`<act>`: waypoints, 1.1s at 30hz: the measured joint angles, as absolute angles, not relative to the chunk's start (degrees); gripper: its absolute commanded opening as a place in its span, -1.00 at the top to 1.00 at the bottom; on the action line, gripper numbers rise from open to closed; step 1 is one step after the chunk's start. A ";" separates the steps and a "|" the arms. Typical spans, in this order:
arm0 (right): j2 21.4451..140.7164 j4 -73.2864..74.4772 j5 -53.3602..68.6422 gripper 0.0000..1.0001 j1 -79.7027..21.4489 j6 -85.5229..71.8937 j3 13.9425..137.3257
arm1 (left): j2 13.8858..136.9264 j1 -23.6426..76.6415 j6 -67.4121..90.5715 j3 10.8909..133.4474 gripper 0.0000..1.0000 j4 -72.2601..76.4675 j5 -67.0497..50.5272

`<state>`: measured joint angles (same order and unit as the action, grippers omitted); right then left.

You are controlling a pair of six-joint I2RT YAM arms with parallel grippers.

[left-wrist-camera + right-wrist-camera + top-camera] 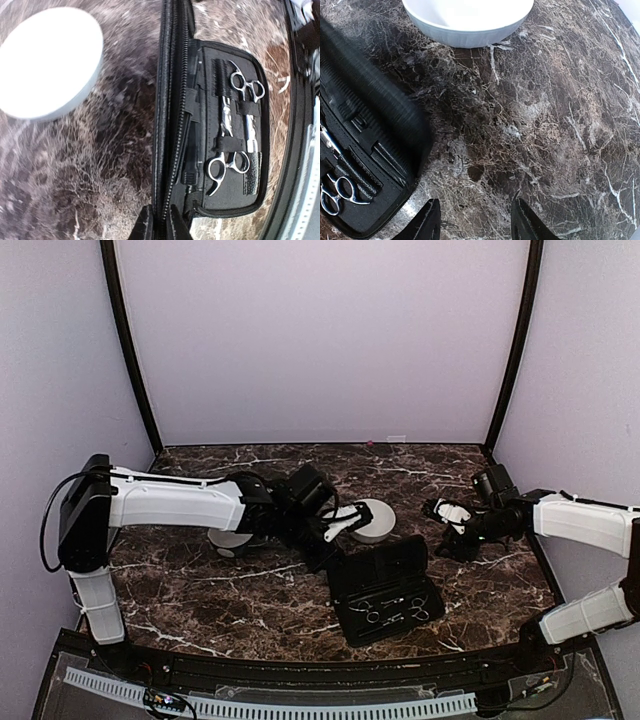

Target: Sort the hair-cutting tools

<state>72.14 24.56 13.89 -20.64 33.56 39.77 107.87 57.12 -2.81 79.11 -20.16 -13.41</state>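
Nothing sorted yet: scissors point(234, 165) lie strapped inside case point(261, 150); bowl point(470, 31) beside case looks empty. Left gripper point(160, 226) pinches case edge; right gripper point(476, 222) apart, empty.

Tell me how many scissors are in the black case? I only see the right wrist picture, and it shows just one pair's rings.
Observer: Two scissors, strapped side by side in the case.
Operator: Is there only one bowl?
Observer: No, a second white bowl sits partly under the left arm.
Operator: What's that arm doing?
Observer: The left tool is at the case's edge, fingers either side of its zipper rim.
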 measured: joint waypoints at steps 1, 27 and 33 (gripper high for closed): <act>72.14 24.53 13.78 0.04 -20.64 33.56 39.77 | 107.55 58.02 -4.03 79.11 0.84 -20.12 -12.10; 72.64 24.53 10.70 0.03 -20.64 33.54 39.81 | 114.21 73.58 -11.40 79.26 -0.15 -18.87 -13.06; 70.06 28.01 17.45 0.06 -21.52 35.51 41.76 | 114.08 73.95 -9.54 78.37 -0.19 -17.37 -14.11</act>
